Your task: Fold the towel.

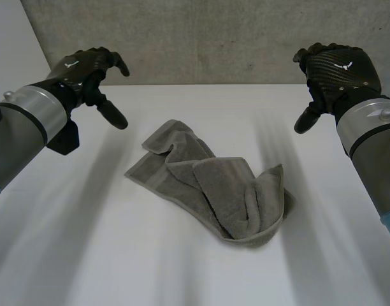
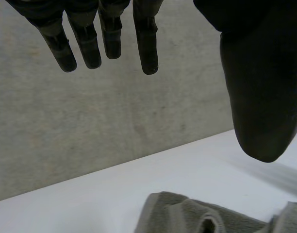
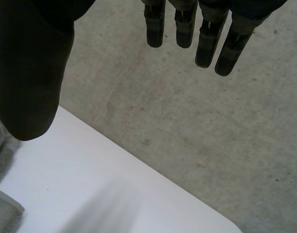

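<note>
A white desk (image 1: pixel 182 280) stands against a rough grey concrete wall (image 1: pixel 214 38). Near the desk's middle lies the grey towel (image 1: pixel 208 185), crumpled and unfolded. It runs slantwise from a bunched end nearer the wall to a rounded, rolled-over end nearer the robot. Several ridges and loose folds cross it, and a flat hemmed edge sticks out on the left arm's side.

Both hands hang in the air above the far part of the desk, well apart from the towel and touching nothing. The left robot hand (image 1: pixel 86 67) is up by the wall on the towel's left, its fingers (image 2: pixel 148 39) straight and spread and its thumb (image 2: pixel 260 97) held away from them, so it is open and empty. Its wrist view shows the towel's bunched end (image 2: pixel 187 216) on the desk below.

The right robot hand (image 1: pixel 338 70) hovers on the other side, with straight fingers (image 3: pixel 206 43) and thumb (image 3: pixel 27 73) apart, likewise open and empty.
</note>
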Controlling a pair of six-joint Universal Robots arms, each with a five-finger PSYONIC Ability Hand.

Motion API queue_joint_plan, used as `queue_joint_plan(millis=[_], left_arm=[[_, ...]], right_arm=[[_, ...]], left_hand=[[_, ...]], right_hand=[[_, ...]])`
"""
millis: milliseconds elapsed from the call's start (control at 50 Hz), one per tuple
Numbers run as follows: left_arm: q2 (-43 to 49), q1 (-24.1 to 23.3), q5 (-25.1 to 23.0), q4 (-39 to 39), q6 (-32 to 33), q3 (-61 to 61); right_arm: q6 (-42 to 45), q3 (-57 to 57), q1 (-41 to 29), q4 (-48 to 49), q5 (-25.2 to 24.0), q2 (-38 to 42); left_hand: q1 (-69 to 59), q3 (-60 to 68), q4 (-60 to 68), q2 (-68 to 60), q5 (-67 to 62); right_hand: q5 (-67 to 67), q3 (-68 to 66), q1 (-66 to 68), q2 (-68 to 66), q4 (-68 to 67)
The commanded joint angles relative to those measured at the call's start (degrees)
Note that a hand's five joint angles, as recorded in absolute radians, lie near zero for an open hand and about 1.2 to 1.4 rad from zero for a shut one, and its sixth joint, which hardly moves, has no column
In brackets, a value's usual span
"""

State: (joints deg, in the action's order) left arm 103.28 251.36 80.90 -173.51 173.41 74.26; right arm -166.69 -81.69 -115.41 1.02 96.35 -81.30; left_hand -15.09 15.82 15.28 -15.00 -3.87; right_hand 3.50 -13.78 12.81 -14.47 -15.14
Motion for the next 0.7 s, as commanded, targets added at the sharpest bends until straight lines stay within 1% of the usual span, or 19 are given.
queue_joint_plan(millis=[20,40,60,100,160,460,540,580,600,640,660,680,700], left_arm=[[-0.9,-0.8,7.5,0.3,1.2,-0.1],[-0.9,-1.0,8.6,0.3,2.2,0.0],[-0.9,-1.1,8.6,0.3,2.2,0.0],[-0.9,-2.3,9.5,0.1,4.2,0.0],[-0.9,-3.5,9.7,0.1,5.5,-0.1],[-0.7,-3.9,9.5,0.3,5.4,-0.1],[-0.1,-4.0,8.8,0.2,5.7,0.1],[0.1,-4.0,8.8,0.1,5.9,0.4],[0.1,-4.0,8.8,0.1,5.9,0.4],[1.1,-4.0,8.2,-0.1,6.2,0.7],[1.1,-4.0,8.2,-0.1,6.2,0.7],[2.4,-4.0,7.2,-0.1,6.2,0.7],[3.9,-4.0,5.7,0.1,6.2,0.5]], right_arm=[[-1.3,0.6,1.5,-0.8,-4.0,0.9],[-1.5,0.6,1.8,-0.8,-4.5,0.9],[-1.5,0.6,1.9,-0.8,-4.5,0.9],[-1.9,0.7,2.0,-0.8,-4.8,0.9],[-2.1,0.7,2.2,-0.8,-4.9,1.1],[-1.9,0.9,2.2,-0.7,-4.8,1.1],[-0.7,1.3,2.1,-1.0,-5.4,1.0],[0.3,1.6,2.1,-1.4,-5.4,1.1],[2.5,1.9,2.0,-2.6,-5.7,1.1],[10.8,2.8,1.8,-7.4,-7.3,1.5],[10.9,2.9,1.8,-7.4,-7.3,1.5],[15.5,3.1,1.8,-10.2,-8.4,1.8],[15.5,3.1,1.8,-10.2,-8.5,1.8]], left_hand=[[3.4,-4.1,-3.5,3.3,2.1],[3.7,-4.4,-3.9,3.6,2.5],[3.7,-4.4,-3.9,3.6,2.5],[3.9,-4.6,-4.1,3.8,2.6],[3.9,-4.6,-4.1,3.8,2.6],[3.9,-4.6,-4.1,3.8,2.6],[3.7,-4.4,-3.9,3.6,2.5],[3.4,-4.1,-3.6,3.3,2.1],[3.4,-4.1,-3.5,3.3,2.1],[2.7,-3.4,-2.9,2.6,1.5],[2.7,-3.4,-2.9,2.6,1.5],[2.5,-3.2,-2.7,2.4,1.3],[2.2,-2.9,-2.4,2.1,1.0]], right_hand=[[-3.5,3.8,-2.8,4.5,5.1],[-3.5,3.8,-2.8,4.5,5.1],[-3.5,3.8,-2.8,4.5,5.1],[-3.5,3.8,-2.8,4.5,5.1],[-3.5,3.8,-2.8,4.5,5.1],[-3.5,3.8,-2.8,4.5,5.1],[-3.5,3.8,-2.8,4.5,5.1],[-3.5,3.8,-2.8,4.5,5.1],[-3.5,3.8,-2.8,4.5,5.1],[-3.5,3.8,-2.8,4.5,5.1],[-3.5,3.8,-2.8,4.5,5.1],[-3.5,3.8,-2.8,4.5,5.1],[-3.5,3.8,-2.8,4.5,5.1]])
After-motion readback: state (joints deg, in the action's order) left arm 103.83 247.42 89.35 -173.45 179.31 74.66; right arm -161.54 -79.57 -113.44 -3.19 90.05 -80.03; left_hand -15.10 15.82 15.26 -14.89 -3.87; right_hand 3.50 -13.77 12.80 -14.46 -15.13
